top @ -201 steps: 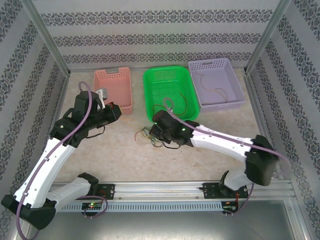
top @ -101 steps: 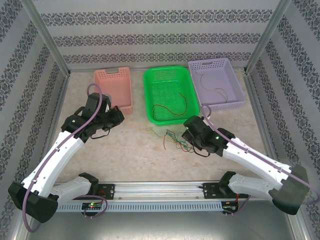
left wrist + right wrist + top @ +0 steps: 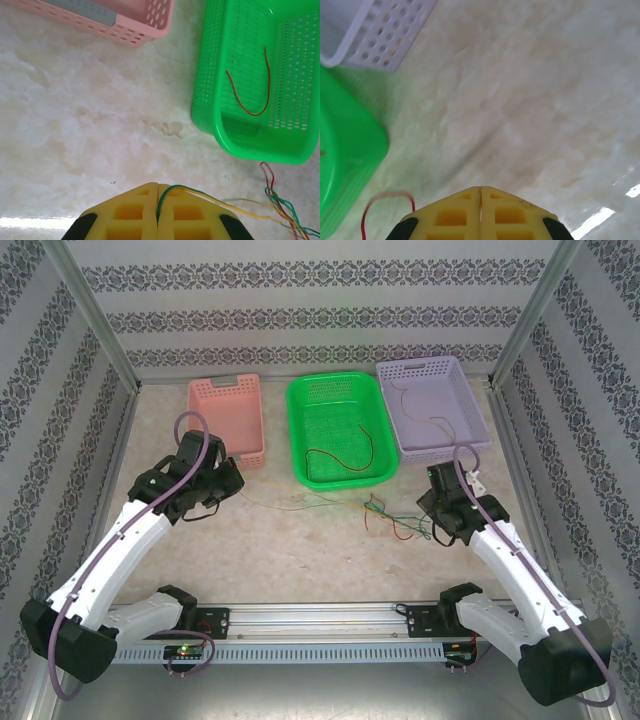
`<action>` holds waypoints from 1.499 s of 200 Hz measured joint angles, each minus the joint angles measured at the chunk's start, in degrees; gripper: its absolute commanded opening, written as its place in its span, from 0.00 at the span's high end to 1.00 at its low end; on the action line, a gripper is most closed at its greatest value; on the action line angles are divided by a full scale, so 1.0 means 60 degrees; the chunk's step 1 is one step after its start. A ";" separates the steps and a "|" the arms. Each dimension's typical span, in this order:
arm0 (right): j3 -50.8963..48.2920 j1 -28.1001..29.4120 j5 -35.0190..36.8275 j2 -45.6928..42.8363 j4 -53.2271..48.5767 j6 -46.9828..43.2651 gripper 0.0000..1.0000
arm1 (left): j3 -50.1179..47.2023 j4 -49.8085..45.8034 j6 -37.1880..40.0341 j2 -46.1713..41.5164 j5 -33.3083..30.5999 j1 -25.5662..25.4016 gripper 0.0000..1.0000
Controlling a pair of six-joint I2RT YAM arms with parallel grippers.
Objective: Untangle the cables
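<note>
My left gripper (image 3: 236, 488) was clenched on two strands of the cables (image 3: 385, 518), one green and one yellow. In my left wrist view they came out of the seam between my fingers (image 3: 135, 212) and ran off to the right. My right gripper (image 3: 430, 520) was pressed tight too. I could not see a strand in its seam, but a red loop (image 3: 387, 200) curled out beside its left finger, and from above the wires ran right up to it, so I judged it held an end.

The bundle lay on the table (image 3: 300, 560), just near of the green basket (image 3: 300, 430), with its long axis running left to right between my two grippers. The left part was a thin, nearly straight run. The knot of red, green and yellow sat well to the right, close to my right fingers and far from my left ones. As I judged it, pulling further apart along that line would only tighten the knot, so the right arm was better placed to work it.
</note>
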 measured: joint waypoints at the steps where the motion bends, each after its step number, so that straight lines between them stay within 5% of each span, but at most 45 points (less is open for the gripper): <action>1: 0.0000 -0.0033 -0.0011 0.0007 0.0000 -0.0018 1.00 | 0.0000 -0.0004 0.0000 0.0007 -0.0007 0.0000 1.00; 87: -0.0117 -0.2590 -0.0532 0.1137 0.0495 -0.1770 1.00 | 0.1064 -0.0951 0.0532 0.0444 -0.1541 0.0000 1.00; 149: -0.0095 -0.3126 -0.0718 0.1818 0.0732 -0.2240 1.00 | 0.1654 -0.1756 0.1053 0.0805 -0.2473 0.0058 1.00; 205: 0.0455 -0.4401 -0.0845 0.2328 0.0776 -0.2583 1.00 | 0.2004 -0.2375 0.1555 0.0841 -0.3053 0.1144 1.00; 264: 0.0539 -0.4251 -0.1173 0.2641 0.0951 -0.2769 1.00 | 0.2036 -0.2342 0.1781 0.0838 -0.2397 0.1279 1.00; 300: 0.0550 -0.4710 -0.1213 0.2663 0.0936 -0.3049 1.00 | 0.2583 -0.2794 0.2080 0.0882 -0.3566 0.1355 1.00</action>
